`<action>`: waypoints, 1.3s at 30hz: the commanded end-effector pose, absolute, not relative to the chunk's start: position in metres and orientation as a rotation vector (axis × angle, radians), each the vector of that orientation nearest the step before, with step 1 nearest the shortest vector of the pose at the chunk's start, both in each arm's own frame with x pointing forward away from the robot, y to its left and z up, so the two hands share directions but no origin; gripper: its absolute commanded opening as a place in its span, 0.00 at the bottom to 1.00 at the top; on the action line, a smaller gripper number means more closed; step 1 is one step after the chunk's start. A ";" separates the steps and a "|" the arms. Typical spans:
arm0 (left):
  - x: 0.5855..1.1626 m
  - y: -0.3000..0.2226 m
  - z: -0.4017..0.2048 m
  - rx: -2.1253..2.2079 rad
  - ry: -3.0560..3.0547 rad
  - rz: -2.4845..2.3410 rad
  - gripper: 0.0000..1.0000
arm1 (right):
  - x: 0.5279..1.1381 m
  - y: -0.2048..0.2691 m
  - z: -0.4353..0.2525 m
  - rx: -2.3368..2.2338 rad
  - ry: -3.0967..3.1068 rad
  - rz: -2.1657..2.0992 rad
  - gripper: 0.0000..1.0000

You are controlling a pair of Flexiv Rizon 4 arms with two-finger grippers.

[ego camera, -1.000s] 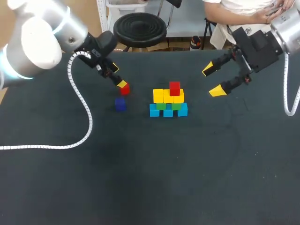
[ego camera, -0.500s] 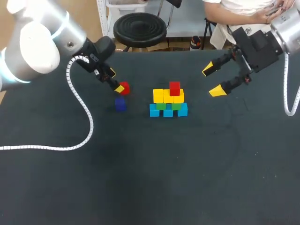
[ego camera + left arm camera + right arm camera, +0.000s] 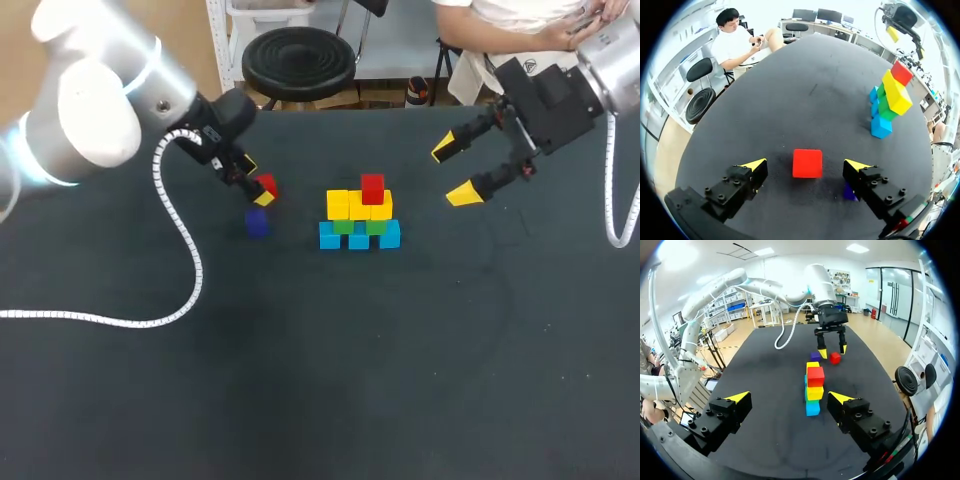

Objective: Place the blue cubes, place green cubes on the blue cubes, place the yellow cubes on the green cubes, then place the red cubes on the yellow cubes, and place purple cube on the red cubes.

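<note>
The cube stack stands mid-table: blue cubes at the bottom, green, then yellow, and one red cube on top. A loose red cube lies on the table to its left. My left gripper is open around it. In the left wrist view this red cube sits between the fingertips with gaps on both sides. The purple cube lies just in front, half hidden behind a finger in the left wrist view. My right gripper hangs open and empty to the right of the stack.
The left arm's white coiled cable trails over the table's left part. The table is a dark mat.
My left arm has shifted slightly right and its gripper has turned and settled around the loose red cube. The cubes and the right arm have not moved.
</note>
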State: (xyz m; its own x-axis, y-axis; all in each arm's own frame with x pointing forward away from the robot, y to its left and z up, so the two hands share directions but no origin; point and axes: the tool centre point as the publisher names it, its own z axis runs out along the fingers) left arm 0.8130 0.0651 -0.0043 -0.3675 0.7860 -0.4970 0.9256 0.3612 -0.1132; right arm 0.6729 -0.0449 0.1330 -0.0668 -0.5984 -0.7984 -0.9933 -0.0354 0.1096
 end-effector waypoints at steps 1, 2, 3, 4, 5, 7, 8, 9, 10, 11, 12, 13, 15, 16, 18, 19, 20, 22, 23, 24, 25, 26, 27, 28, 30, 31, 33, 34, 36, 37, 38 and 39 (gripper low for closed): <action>0.824 0.064 -0.008 1.512 2.291 -0.544 1.00 | 0.672 -0.045 0.133 -1.676 1.711 0.956 1.00; 0.825 0.065 -0.009 1.510 2.294 -0.543 1.00 | 0.672 -0.045 0.133 -1.676 1.711 0.956 1.00; 0.826 0.065 -0.009 1.509 2.297 -0.541 1.00 | 0.672 -0.045 0.133 -1.676 1.711 0.956 1.00; 0.827 0.066 -0.009 1.506 2.302 -0.533 1.00 | 0.672 -0.045 0.133 -1.676 1.711 0.956 1.00; 0.828 0.067 -0.009 1.505 2.303 -0.531 1.00 | 0.672 -0.045 0.133 -1.676 1.711 0.956 1.00; 0.829 0.068 -0.008 1.505 2.301 -0.527 1.00 | 0.672 -0.045 0.133 -1.676 1.711 0.956 1.00; 0.829 0.068 -0.008 1.509 2.301 -0.523 1.00 | 0.672 -0.045 0.133 -1.676 1.711 0.956 1.00; 0.829 0.068 -0.008 1.511 2.301 -0.521 1.00 | 0.672 -0.045 0.133 -1.676 1.711 0.956 1.00; 0.830 0.068 -0.008 1.512 2.303 -0.520 1.00 | 0.672 -0.045 0.133 -1.676 1.711 0.956 1.00; 0.830 0.068 -0.008 1.512 2.303 -0.521 1.00 | 0.672 -0.045 0.133 -1.676 1.711 0.956 1.00; 0.830 0.068 -0.009 1.513 2.303 -0.521 1.00 | 0.672 -0.045 0.133 -1.676 1.711 0.956 1.00; 0.829 0.067 -0.010 1.516 2.301 -0.521 1.00 | 0.672 -0.045 0.133 -1.676 1.711 0.956 1.00; 0.828 0.066 -0.012 1.520 2.301 -0.522 0.98 | 0.672 -0.045 0.133 -1.676 1.711 0.956 1.00; 0.828 0.065 -0.013 1.521 2.302 -0.524 1.00 | 0.672 -0.045 0.133 -1.676 1.711 0.956 1.00; 0.827 0.065 -0.016 1.520 2.310 -0.530 1.00 | 0.672 -0.045 0.133 -1.676 1.711 0.956 1.00; 0.827 0.065 -0.017 1.519 2.311 -0.531 1.00 | 0.672 -0.045 0.133 -1.676 1.711 0.956 1.00; 0.827 0.065 -0.017 1.519 2.313 -0.531 1.00 | 0.672 -0.045 0.133 -1.676 1.711 0.956 1.00; 0.827 0.064 -0.017 1.518 2.310 -0.528 0.83 | 0.672 -0.045 0.133 -1.676 1.711 0.956 1.00; 0.827 0.063 -0.017 1.518 2.309 -0.525 0.71 | 0.672 -0.045 0.133 -1.676 1.711 0.956 1.00; 0.827 0.063 -0.016 1.518 2.306 -0.520 0.48 | 0.672 -0.045 0.133 -1.676 1.711 0.956 1.00; 0.827 0.063 -0.016 1.517 2.305 -0.518 0.39 | 0.672 -0.045 0.133 -1.676 1.711 0.956 1.00; 0.827 0.063 -0.016 1.517 2.304 -0.516 0.27 | 0.672 -0.045 0.133 -1.676 1.711 0.956 1.00; 0.827 0.063 -0.015 1.517 2.303 -0.514 0.20 | 0.672 -0.045 0.133 -1.676 1.711 0.956 1.00; 0.828 0.064 -0.015 1.516 2.302 -0.513 0.04 | 0.672 -0.045 0.133 -1.676 1.711 0.956 1.00; 0.827 0.065 -0.015 1.515 2.300 -0.509 0.00 | 0.672 -0.045 0.133 -1.676 1.711 0.956 1.00; 0.827 0.066 -0.016 1.515 2.300 -0.507 0.00 | 0.672 -0.045 0.133 -1.676 1.711 0.956 1.00; 0.826 0.067 -0.018 1.516 2.302 -0.506 0.00 | 0.672 -0.045 0.133 -1.676 1.711 0.956 1.00; 0.825 0.067 -0.018 1.516 2.303 -0.506 0.00 | 0.672 -0.045 0.133 -1.676 1.711 0.956 1.00; 0.823 0.067 -0.018 1.519 2.302 -0.510 0.00 | 0.672 -0.045 0.133 -1.676 1.711 0.956 1.00; 0.822 0.067 -0.016 1.529 2.290 -0.515 0.00 | 0.672 -0.045 0.133 -1.676 1.711 0.956 1.00; 0.820 0.066 -0.012 1.539 2.277 -0.514 0.00 | 0.672 -0.045 0.133 -1.676 1.711 0.956 1.00; 0.819 0.064 -0.008 1.551 2.261 -0.515 0.00 | 0.672 -0.045 0.133 -1.676 1.711 0.956 1.00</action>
State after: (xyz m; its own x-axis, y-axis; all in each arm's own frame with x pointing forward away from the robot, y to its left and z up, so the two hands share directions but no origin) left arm 0.8246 0.0636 -0.0145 -0.3508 0.8097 -0.4704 0.9335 0.3424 -0.1066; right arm 0.6729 -0.0449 0.1330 -0.0668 -0.5984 -0.7984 -0.9933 -0.0354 0.1096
